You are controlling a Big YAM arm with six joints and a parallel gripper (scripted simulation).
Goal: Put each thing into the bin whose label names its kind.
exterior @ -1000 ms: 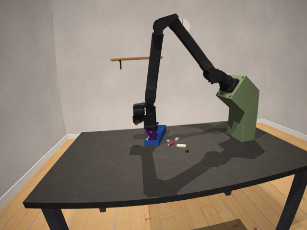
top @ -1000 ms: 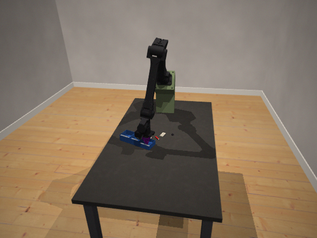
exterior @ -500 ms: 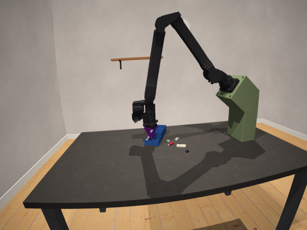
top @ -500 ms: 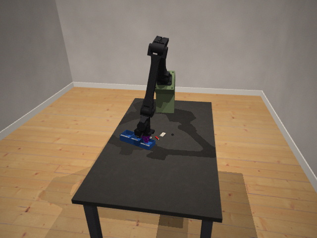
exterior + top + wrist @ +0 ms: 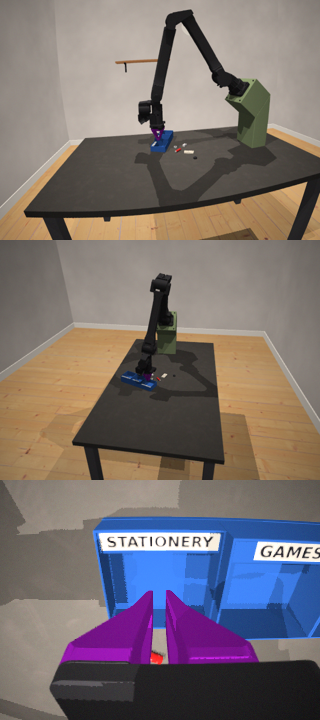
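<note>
Right up close, the purple fingers of the tool [image 5: 147, 380] [image 5: 158, 139] [image 5: 159, 591] are pressed nearly together, with just a slim gap left and nothing pinched. They are held tips-down over the bin marked STATIONERY [image 5: 152, 387] [image 5: 158, 149] [image 5: 150, 570], at one end of the blue row. Next to it, the bin marked GAMES [image 5: 135, 383] [image 5: 270, 582] is seen in the middle, and the row is finished by a third bin [image 5: 126, 380], its label too small to be read.

Just beside the row, and out on the surface [image 5: 155, 420] [image 5: 103, 175], a red stick [image 5: 158, 378] [image 5: 178, 150] [image 5: 157, 658] with a pale end is spotted. Near it, a small pale ring [image 5: 175, 146] and a small whitish piece [image 5: 184, 145] are seen. A cream dotted block [image 5: 164, 375] [image 5: 188, 152] is laid flat, and a small black piece [image 5: 174, 375] [image 5: 195, 157] is found a little apart.

Farther back, the black arm [image 5: 153, 317] [image 5: 164, 56] is carried by a green stand [image 5: 166, 343] [image 5: 259, 129], and behind, a wooden shelf [image 5: 136, 61] is fixed to the wall.

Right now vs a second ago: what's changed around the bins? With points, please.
The gripper [image 5: 147, 379] [image 5: 158, 139] [image 5: 159, 598] has moved up from the STATIONERY bin [image 5: 150, 388] [image 5: 158, 149] [image 5: 104, 575], its fingers now nearly closed on nothing. No pickup visible; can't tell if anything was released. The bins, red cylinder [image 5: 158, 378] [image 5: 178, 150] [image 5: 157, 657], pale tile [image 5: 164, 375] [image 5: 188, 152] and black piece [image 5: 174, 375] [image 5: 195, 157] stayed put.
</note>
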